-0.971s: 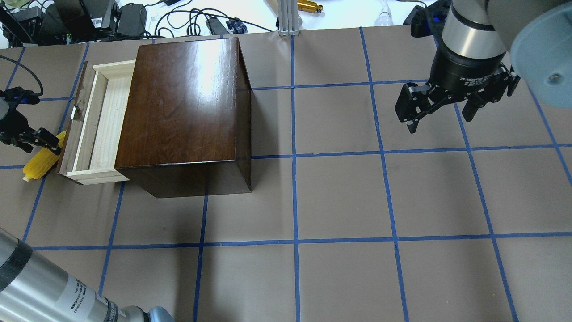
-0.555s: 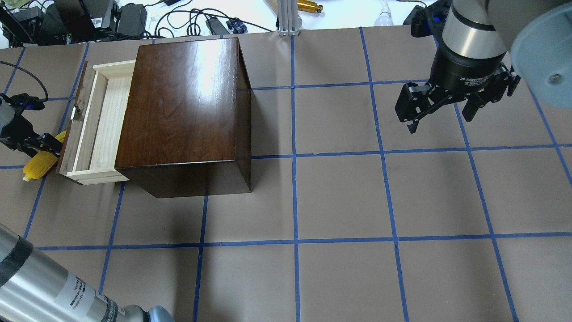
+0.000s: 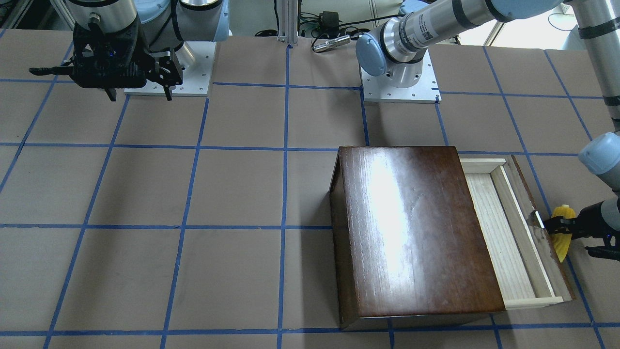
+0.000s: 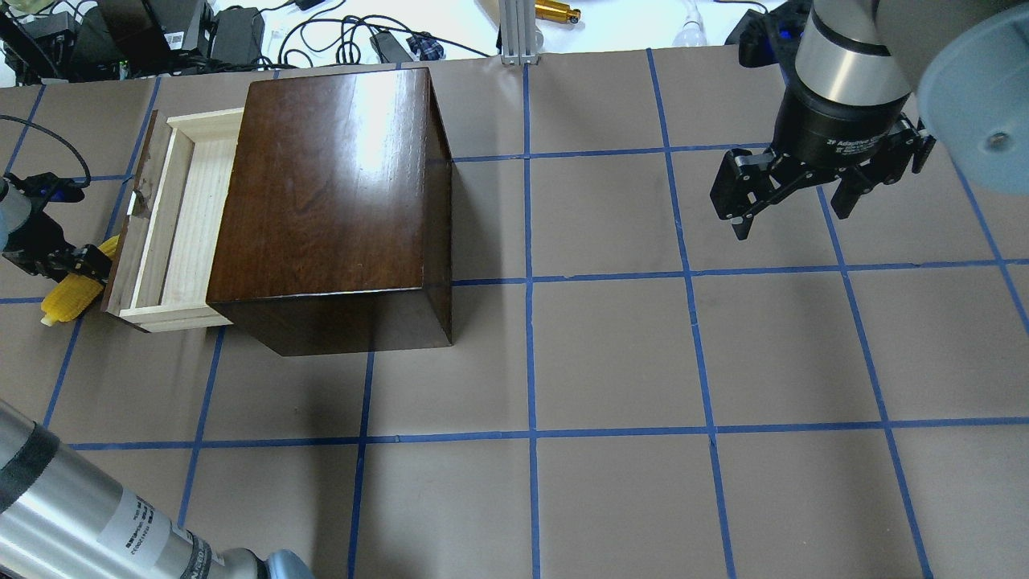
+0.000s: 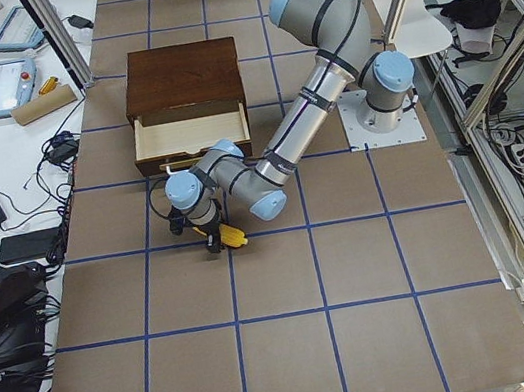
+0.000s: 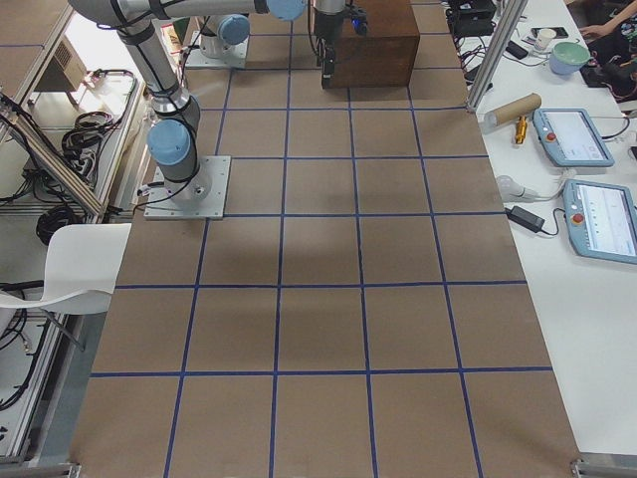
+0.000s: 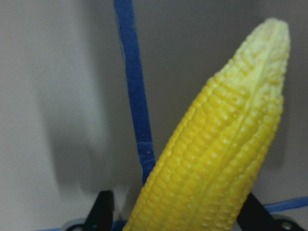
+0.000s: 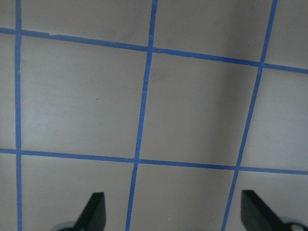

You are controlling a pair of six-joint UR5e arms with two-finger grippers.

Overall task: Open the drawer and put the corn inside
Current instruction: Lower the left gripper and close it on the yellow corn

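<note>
As the drawer (image 4: pixel 189 217) stands pulled out of the dark box (image 4: pixel 330 185) at the far left, grasping looks the step in hand: the corn (image 7: pixel 216 144) lies on the table (image 4: pixel 611 354) just beside the drawer's front, the left gripper (image 7: pixel 177 214) spread wide astride it. Close squarely on the thick middle — it may roll — then lift clear. The right gripper (image 4: pixel 792 215) hangs wide, empty. Brown surface, blue tape grid (image 4: pixel 530 354); cables (image 4: pixel 338 36) beyond.
</note>
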